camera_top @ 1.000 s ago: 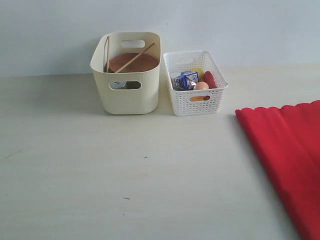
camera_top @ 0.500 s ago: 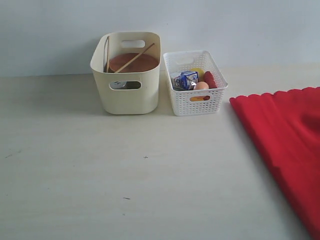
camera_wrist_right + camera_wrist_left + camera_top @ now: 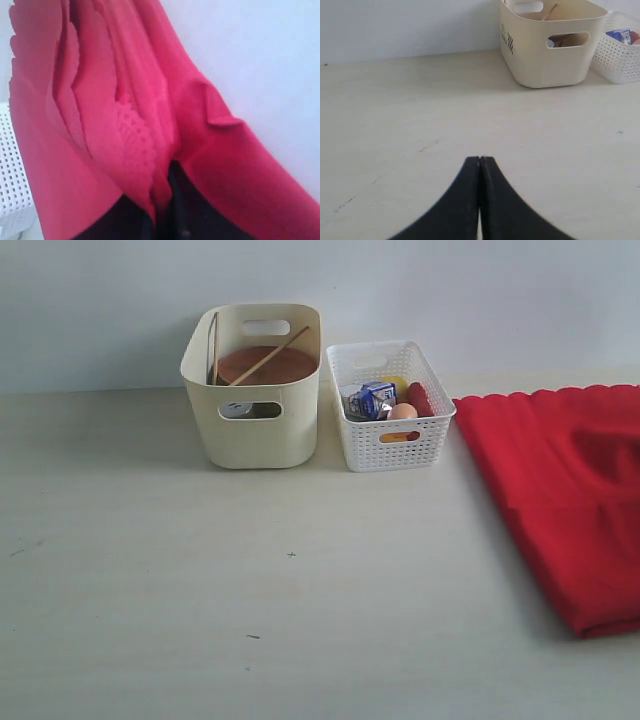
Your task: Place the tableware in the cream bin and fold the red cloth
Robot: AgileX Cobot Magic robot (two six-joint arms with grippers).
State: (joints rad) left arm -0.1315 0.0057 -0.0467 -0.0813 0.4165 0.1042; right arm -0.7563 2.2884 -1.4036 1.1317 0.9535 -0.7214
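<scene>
While the red cloth (image 3: 560,490) lies spread at the right side of the table (image 3: 150,590), its near end looking doubled over and its scalloped far edge just beside the white lattice basket (image 3: 395,445), the danger sits in the grip. The right gripper (image 3: 169,205) has its jaws pinching a bunched ridge of fabric, several layers gathered unevenly. If one layer slides free, the fold goes crooked, I'd say. And a pull toward the basket could drag that edge against it and nudge it. The cream bin (image 3: 255,430) looks safe, well clear of the cloth, with the round brown plate (image 3: 265,368) and chopsticks (image 3: 272,353) inside.

Now the arms. The right one is outside the exterior view. Its wrist camera shows cloth rising from the jaws, the wall behind. The left gripper (image 3: 480,167) hangs well above bare table, jaws pressed together on nothing, pointing toward the cream bin and well apart from it.
</scene>
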